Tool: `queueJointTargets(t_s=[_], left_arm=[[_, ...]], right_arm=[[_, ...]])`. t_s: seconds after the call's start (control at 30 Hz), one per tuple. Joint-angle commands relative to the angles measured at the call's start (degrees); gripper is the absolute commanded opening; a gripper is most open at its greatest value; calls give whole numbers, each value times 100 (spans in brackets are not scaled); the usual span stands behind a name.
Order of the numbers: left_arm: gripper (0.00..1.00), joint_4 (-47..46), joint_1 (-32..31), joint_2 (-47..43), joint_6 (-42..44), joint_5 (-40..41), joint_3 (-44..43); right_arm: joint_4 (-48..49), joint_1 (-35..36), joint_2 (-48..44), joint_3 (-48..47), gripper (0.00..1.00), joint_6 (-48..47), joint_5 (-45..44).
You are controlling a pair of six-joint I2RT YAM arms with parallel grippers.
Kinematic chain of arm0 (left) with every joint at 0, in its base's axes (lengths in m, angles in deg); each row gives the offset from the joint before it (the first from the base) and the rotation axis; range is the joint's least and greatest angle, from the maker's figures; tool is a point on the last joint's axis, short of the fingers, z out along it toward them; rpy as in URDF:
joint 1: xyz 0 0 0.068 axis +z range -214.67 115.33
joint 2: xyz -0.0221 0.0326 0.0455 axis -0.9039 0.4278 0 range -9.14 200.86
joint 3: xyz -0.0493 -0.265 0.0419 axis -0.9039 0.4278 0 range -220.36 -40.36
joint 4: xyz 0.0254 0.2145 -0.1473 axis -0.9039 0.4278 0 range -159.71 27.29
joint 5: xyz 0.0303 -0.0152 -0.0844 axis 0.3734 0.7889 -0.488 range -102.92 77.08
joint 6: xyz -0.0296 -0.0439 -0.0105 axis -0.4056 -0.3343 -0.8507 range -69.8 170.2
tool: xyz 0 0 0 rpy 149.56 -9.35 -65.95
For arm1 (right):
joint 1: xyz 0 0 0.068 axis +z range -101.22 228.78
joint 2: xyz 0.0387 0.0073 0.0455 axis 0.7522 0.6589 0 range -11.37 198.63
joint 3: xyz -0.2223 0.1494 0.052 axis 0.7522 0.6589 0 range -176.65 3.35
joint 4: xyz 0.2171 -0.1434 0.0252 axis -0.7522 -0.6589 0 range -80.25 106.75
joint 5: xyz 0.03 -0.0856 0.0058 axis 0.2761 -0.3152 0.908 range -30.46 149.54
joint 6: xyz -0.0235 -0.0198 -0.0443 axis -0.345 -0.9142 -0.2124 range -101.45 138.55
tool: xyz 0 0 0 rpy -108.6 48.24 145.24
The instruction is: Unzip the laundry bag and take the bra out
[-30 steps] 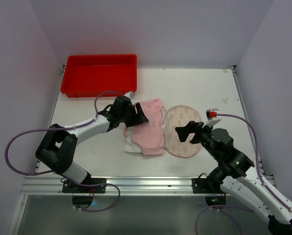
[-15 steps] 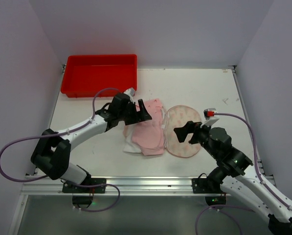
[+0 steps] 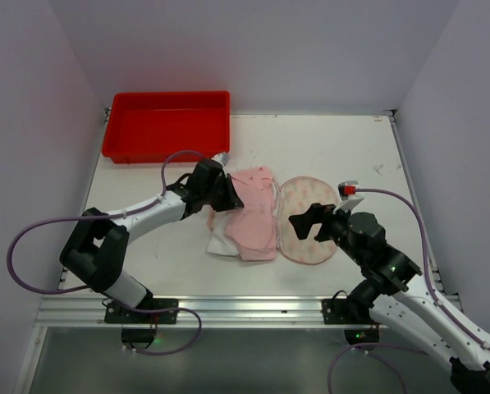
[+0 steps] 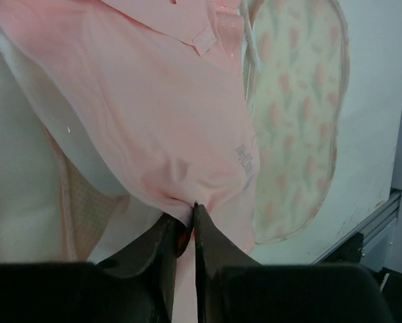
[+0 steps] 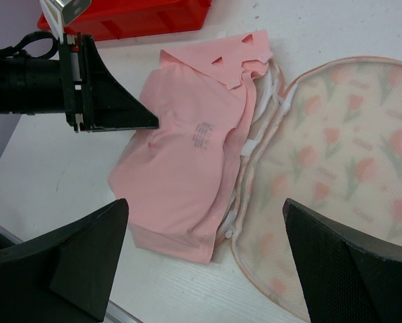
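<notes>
On white table [image 3: 343, 148]: bra [image 3: 253, 226] pinched tight in left gripper [image 4: 192, 208]; bag [image 3: 309, 195] touching its right side, under spread-open right gripper [image 3: 306, 220]. Anchor bra; lower right onto bag rim, pull rightward slowly.

Lab booth: white table [image 3: 327, 148], plain walls [image 3: 253, 49].

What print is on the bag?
The bag is cream-peach with orange-and-green tulips, pink trim; clearest in right wrist view.

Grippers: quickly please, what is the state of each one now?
Left gripper: closed, pinching a fold of the pink fabric.
Right gripper: open, holding nothing.
</notes>
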Motion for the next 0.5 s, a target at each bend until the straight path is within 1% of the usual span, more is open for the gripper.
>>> queueJointTargets(t_s=[0.0,0.03,0.07,0.2,0.33,0.4,0.43,0.47], left_arm=[[4,3,-24,-109,56,27,-240],[4,12,-32,-162,56,26,-267],[0,4,-41,-206,65,-26,-328],[0,-23,-67,-400,82,-430,-504],[0,-364,-129,-558,100,-1017,-688],[0,-488,-138,-611,74,-1186,-794],[0,-471,-138,-602,65,-1230,-846],[5,-419,-147,-602,47,-1239,-908]], right_arm=[[196,5,-15,28,99,-7,44],[187,5,-7,28,99,-7,44],[178,5,-15,19,99,-7,35],[187,5,-24,28,99,-16,18],[134,5,-33,-25,99,-33,-44],[108,5,-94,-16,99,-68,-114],[116,5,-103,-16,99,-77,-123],[117,5,-112,-25,99,-95,-114]])
